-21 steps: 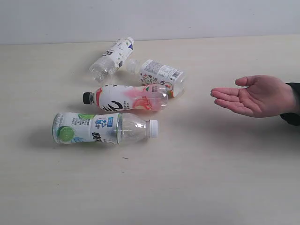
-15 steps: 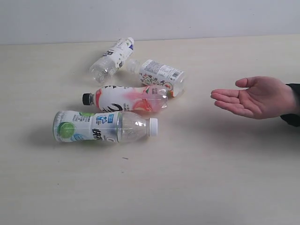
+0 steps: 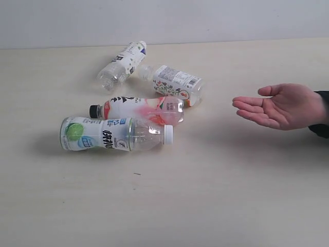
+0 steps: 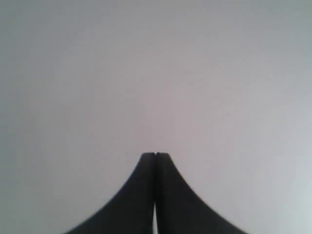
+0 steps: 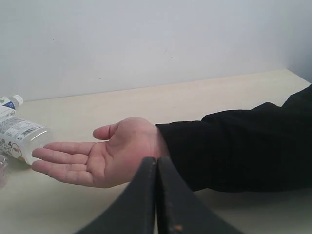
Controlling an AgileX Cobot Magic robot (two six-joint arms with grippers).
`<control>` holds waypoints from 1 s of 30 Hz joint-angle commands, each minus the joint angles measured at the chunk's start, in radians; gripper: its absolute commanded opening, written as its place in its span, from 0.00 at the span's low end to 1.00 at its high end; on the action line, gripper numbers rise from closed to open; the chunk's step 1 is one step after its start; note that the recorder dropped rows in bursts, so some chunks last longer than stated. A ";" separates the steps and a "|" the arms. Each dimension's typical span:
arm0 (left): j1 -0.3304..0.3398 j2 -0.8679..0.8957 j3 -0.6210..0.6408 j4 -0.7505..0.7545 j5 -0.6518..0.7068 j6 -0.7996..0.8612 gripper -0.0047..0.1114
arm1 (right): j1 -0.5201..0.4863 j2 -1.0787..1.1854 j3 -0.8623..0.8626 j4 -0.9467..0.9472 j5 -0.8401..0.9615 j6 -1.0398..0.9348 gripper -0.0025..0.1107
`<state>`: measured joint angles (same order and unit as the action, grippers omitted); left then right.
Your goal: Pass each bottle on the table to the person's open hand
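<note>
Well, all four bottles lie on their sides on the left half of the table [image 3: 216, 200], and none has been picked up. Nearest the front is the green bottle [image 3: 103, 135], white cap pointing right. Just behind it, roughly parallel, lies the pink bottle [image 3: 139, 109] with its black cap to the left; its clear end seems to touch the green bottle near the neck. Farther back sits the floral bottle [image 3: 177, 84], angled, its base close to the pink bottle's clear end. The dark-print bottle [image 3: 122, 65] is farthest back, slanted, with its cap toward the wall [image 3: 205, 20] and the floral bottle's neck just beside it.

Over on the right, well apart from the bottles, the hand [image 3: 280, 105] hovers palm up above the table, fingers together and pointing left, with a dark sleeve [image 3: 321, 116] at the edge.

Neither arm shows in the wide view. The left gripper [image 4: 155, 156] is clenched, jaws pressed flat together with nothing between them, against a blank pale backdrop. The right gripper [image 5: 156, 160] is likewise closed and empty, its tips pointing at the hand [image 5: 105, 158] from the near side.
</note>
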<state>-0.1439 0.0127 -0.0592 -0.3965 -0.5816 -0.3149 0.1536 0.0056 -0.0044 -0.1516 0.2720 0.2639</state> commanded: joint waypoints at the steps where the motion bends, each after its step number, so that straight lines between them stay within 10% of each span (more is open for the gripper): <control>1: 0.004 0.165 -0.281 0.092 -0.070 0.029 0.04 | 0.003 -0.006 0.004 -0.004 -0.008 0.000 0.02; 12: 0.004 1.007 -0.993 0.450 0.755 0.058 0.04 | 0.003 -0.006 0.004 -0.004 -0.008 0.000 0.02; 20: -0.024 1.499 -1.352 0.469 1.445 0.430 0.04 | 0.003 -0.006 0.004 -0.004 -0.008 0.000 0.02; 25: -0.126 1.675 -1.490 0.469 1.772 0.696 0.04 | 0.003 -0.006 0.004 -0.004 -0.008 0.000 0.02; 30: -0.300 1.741 -1.492 0.469 1.803 0.969 0.07 | 0.003 -0.006 0.004 -0.004 -0.008 0.000 0.02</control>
<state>-0.3566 1.7308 -1.5403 0.0753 1.1945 0.5087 0.1536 0.0056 -0.0044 -0.1516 0.2720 0.2639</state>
